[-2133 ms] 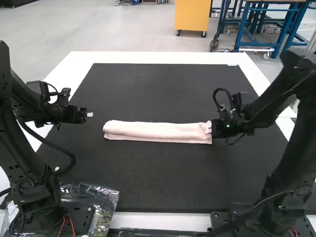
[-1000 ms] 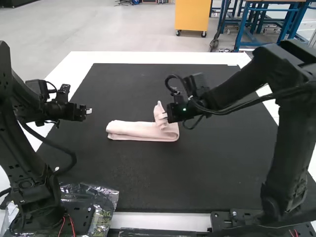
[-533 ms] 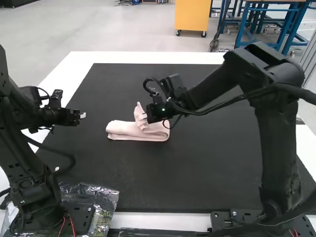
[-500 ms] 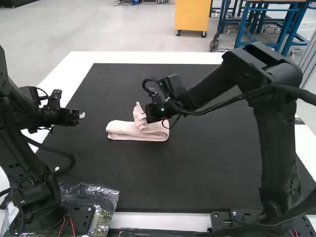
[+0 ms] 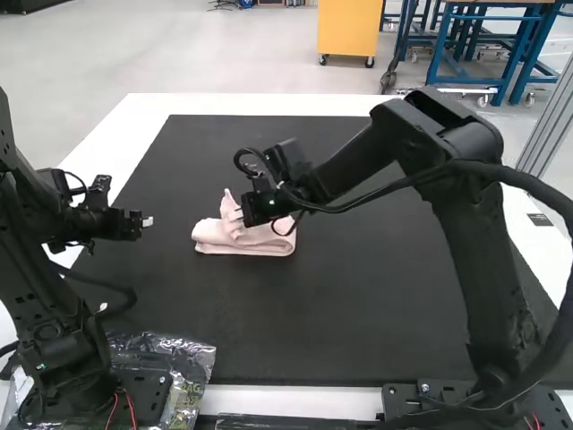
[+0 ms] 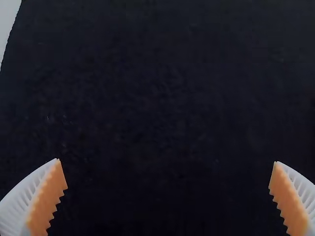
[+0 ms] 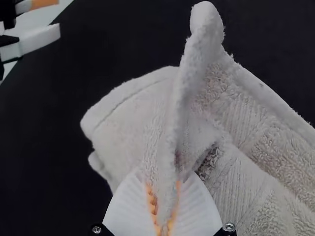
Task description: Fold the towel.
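The towel [image 5: 255, 243] lies near the middle of the dark mat [image 5: 295, 313], already a folded strip, its right-hand end turned back over the rest and peaking upward where the right gripper [image 7: 166, 189] pinches it. That gripper's two fingers are drawn almost together, with a ridge of terry cloth between them. The left gripper [image 6: 167, 161] is spread wide and empty, well apart from the cloth. The towel looks light, soft and fairly thick, in no danger of breaking but likely to sag or spring open at the folds; the nubby pile should give the ribbed pads good grip. The end edge seems the right place to hold, provided the pinch takes every layer, since a loose one could slide out. Laying it down low and flat would suit it best.
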